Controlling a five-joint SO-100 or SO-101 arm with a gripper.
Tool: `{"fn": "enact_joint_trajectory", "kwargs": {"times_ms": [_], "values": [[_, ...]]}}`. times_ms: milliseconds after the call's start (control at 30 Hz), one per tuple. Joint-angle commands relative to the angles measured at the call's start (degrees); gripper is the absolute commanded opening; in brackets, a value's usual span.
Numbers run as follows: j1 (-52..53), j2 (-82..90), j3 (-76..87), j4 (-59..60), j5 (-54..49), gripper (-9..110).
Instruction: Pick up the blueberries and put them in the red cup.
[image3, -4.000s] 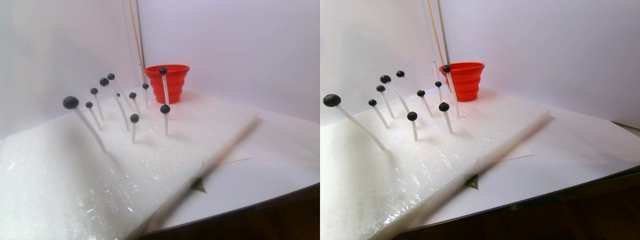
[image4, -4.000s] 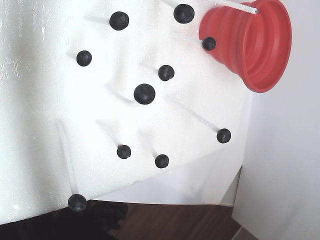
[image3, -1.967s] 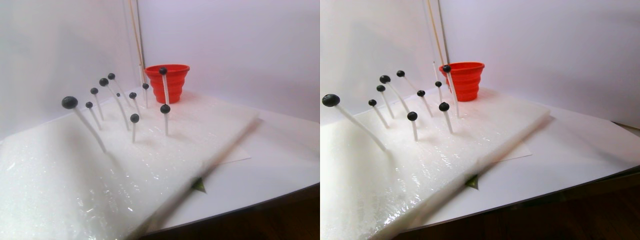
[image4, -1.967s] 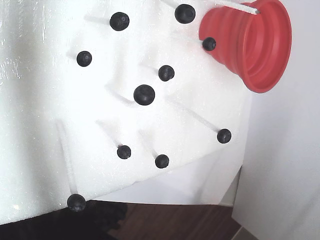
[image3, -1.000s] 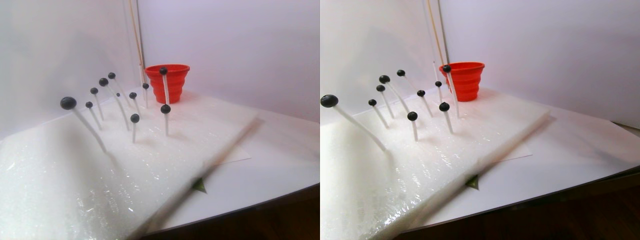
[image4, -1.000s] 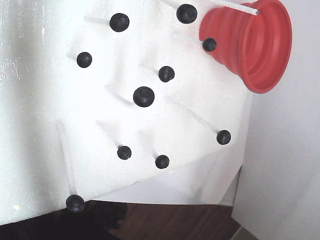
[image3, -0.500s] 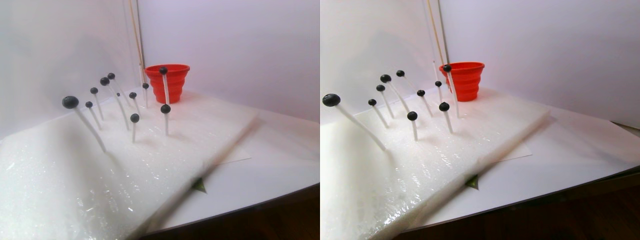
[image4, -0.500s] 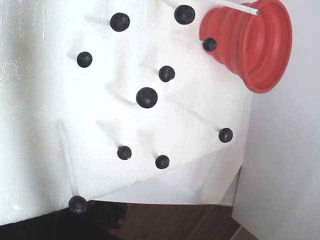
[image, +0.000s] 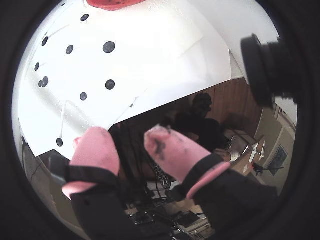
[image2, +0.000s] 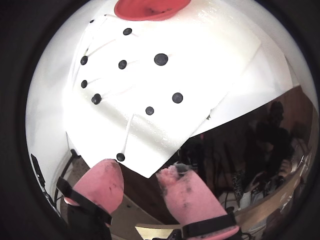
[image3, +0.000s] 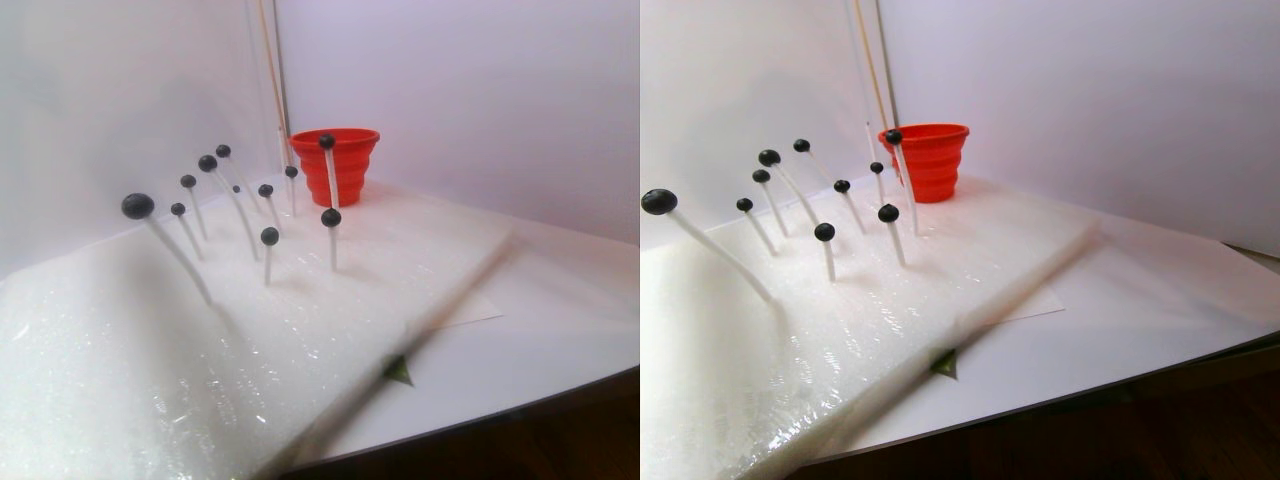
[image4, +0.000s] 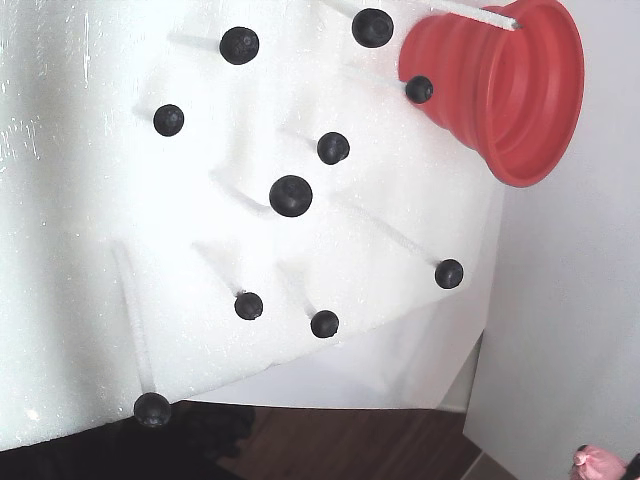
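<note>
Wrist view: gripper (image2: 141, 176) at lower centre, pink fingers spread, empty | blueberries (image2: 161, 59) perched on white sticks (image3: 331, 180) in foam (image4: 60, 250), presumably for easy plucking | red cup (image2: 150, 9) top edge, beyond them.

- I see the blueberries (image4: 290, 195): small, round, blue-black balls. Each one sits on the tip of a thin white stick, up in the air. They are spread apart and do not touch.
- I see the red cup (image4: 505, 90): bright red with ribbed rings and a wide rim. It stands upright just beside the farthest berries in the stereo pair view.
</note>
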Motion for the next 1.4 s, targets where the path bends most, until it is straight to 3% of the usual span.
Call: {"fn": "enact_joint_trajectory", "kwargs": {"times_ms": [0, 1367], "values": [[0.8, -0.6, -0.6, -2.8, -1.4, 15], [-0.4, -13.2, 7.8, -28.4, -14.0, 19]]}}
